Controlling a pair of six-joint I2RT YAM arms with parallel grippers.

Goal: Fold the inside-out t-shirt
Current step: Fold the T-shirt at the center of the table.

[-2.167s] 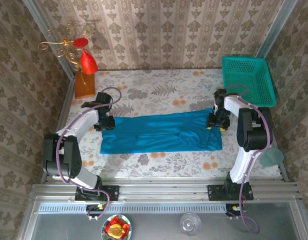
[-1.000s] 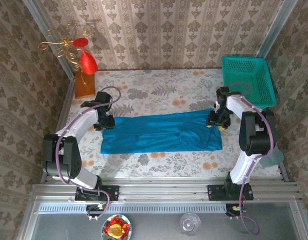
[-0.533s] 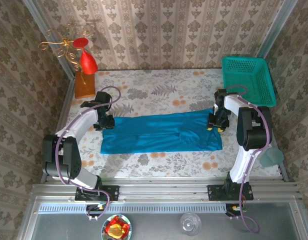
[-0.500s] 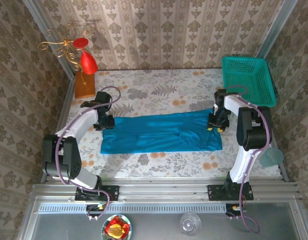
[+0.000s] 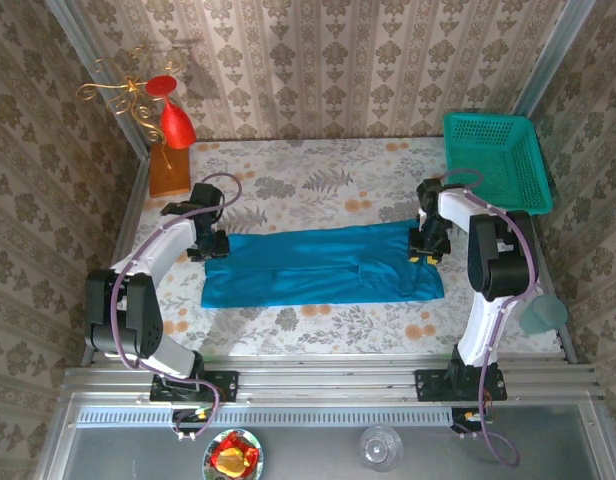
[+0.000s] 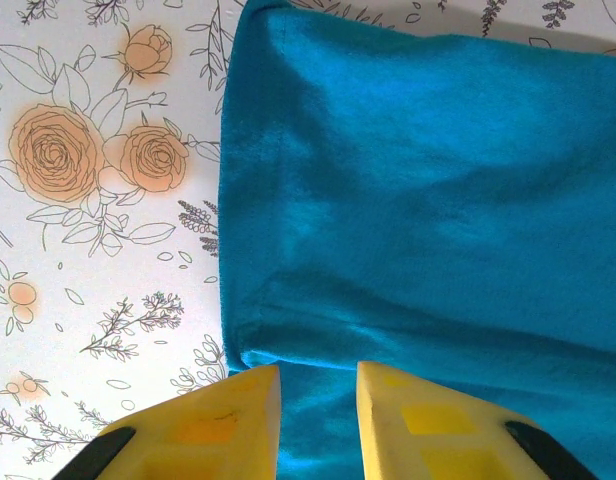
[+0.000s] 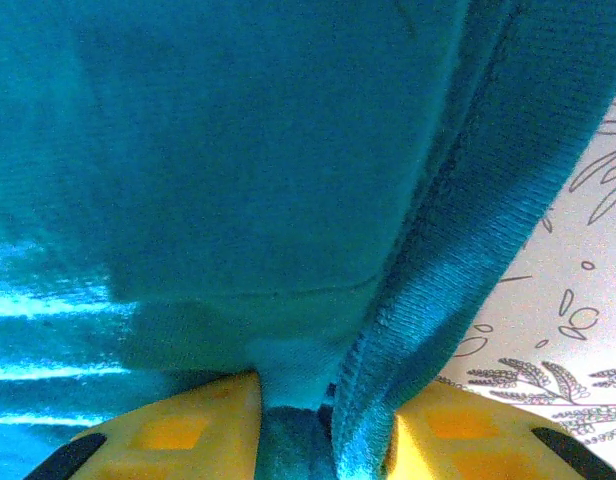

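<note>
T-shirt [image 5: 323, 265], teal, flattened into a long band on the flowered counter [image 5: 318, 185]. Runs left to right between the two arms, long axis parallel to the near rail, one short end within reach of each arm.

Left fingers [image 5: 210, 246] above the far left corner, part open, with nothing between them in the left wrist view; no pinch on that corner. Right fingers [image 5: 424, 250] at the far right corner, closing on a bunched ridge of hem that rises between them in the right wrist view. Only the right corner being taken, by the arm on its own side.

Rest of the cloth towards the arm bases from both pairs of fingers, near long edge lying free on the counter. Green basket [image 5: 493, 160] beyond the right end, apart from the cloth.

Probably a matter of raising both far corners together and carrying them across the short way, towards the near edge, to halve the band along its length. Needs equal height and pace on both sides, else a skewed crease. Worth watching the left fingers, still empty above the cloth.
</note>
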